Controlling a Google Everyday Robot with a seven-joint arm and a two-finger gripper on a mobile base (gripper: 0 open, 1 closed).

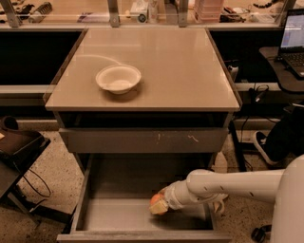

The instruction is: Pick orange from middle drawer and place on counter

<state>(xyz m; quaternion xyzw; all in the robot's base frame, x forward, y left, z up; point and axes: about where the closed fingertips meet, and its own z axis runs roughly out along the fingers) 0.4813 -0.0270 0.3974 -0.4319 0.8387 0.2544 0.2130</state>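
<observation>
The orange (156,201) is a small round fruit in the open middle drawer (118,213), near its right front part. My gripper (160,205) reaches in from the right on a white arm and its fingers sit around the orange, close to the drawer floor. The counter (180,66) is the beige top of the grey cabinet above the drawer.
A white bowl (118,79) stands on the counter's left side. A grey drawer front with white scratches (142,140) is above the open drawer. A cluttered bench (142,12) runs behind. A laptop (290,40) is at the right, a dark chair (14,142) at the left.
</observation>
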